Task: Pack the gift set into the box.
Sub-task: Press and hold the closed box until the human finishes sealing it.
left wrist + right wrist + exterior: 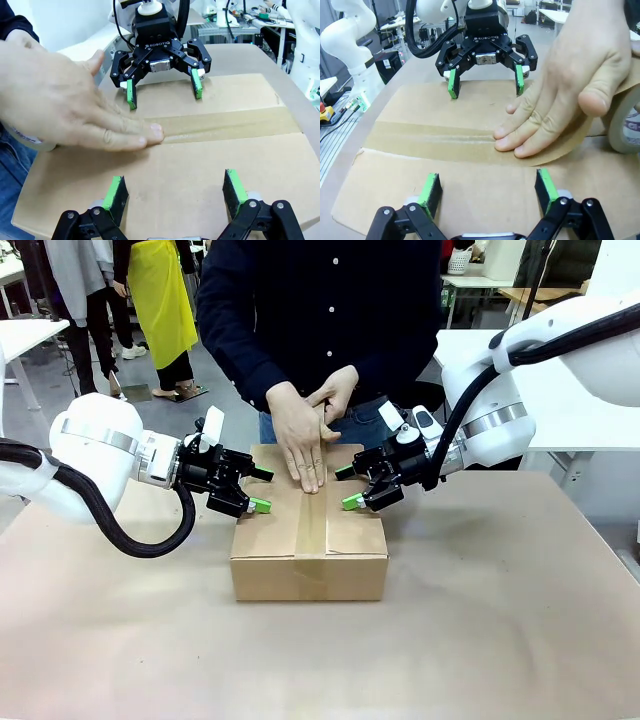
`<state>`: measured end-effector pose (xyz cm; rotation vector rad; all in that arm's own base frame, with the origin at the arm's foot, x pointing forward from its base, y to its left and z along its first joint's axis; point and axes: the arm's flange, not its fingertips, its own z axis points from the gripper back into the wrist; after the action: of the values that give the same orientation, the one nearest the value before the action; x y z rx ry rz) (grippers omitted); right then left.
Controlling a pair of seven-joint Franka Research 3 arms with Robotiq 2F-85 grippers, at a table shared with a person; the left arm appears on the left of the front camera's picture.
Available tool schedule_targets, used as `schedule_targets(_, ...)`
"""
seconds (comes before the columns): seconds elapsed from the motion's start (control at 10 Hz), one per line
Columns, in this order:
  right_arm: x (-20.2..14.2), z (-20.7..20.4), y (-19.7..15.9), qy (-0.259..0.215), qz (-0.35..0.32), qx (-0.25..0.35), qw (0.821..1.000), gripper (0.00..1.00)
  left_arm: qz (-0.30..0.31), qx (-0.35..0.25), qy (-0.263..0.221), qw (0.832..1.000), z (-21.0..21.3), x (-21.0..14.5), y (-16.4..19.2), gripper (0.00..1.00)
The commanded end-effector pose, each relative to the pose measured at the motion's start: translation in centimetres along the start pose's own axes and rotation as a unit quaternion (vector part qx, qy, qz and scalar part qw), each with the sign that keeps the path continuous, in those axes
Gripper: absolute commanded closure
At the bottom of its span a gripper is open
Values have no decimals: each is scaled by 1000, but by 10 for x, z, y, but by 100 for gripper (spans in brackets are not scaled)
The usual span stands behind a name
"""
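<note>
Brown paper is covering the desk, and the box is sitting near its middle with all its flaps folded shut and a strip of brown tape running along the centre seam and down the near face. Across the desk a person in a dark top is standing close against the far edge, pressing the flat fingers of one hand onto the tape on top of the box, while the other hand is holding a tape roll just behind it. From where I am standing the left hand is reaching in from the left side with its green pads spread apart, hovering at the box's top left edge and gripping nothing. Opposite it the right hand is coming in from the right, also spread wide and empty, its pads poised over the top right edge. Seen from either wrist, the two robot hands are facing each other across the lid, with the taped seam and the person's fingers lying between them. The gift set itself is out of sight with the flaps closed, so I cannot tell whether it is inside. Farther back, other people are standing among white tables.
</note>
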<state>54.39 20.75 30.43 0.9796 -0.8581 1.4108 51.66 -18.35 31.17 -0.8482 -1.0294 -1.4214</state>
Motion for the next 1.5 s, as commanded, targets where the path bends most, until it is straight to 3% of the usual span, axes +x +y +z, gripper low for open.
schedule_targets(0.0,-1,0,0,3,1,-2,1000,0,-7,1,0,1000,0,-2,-1,0)
schedule_targets(1.4,-1,0,0,3,1,-2,1000,0,-7,1,0,1000,0,-2,-1,0)
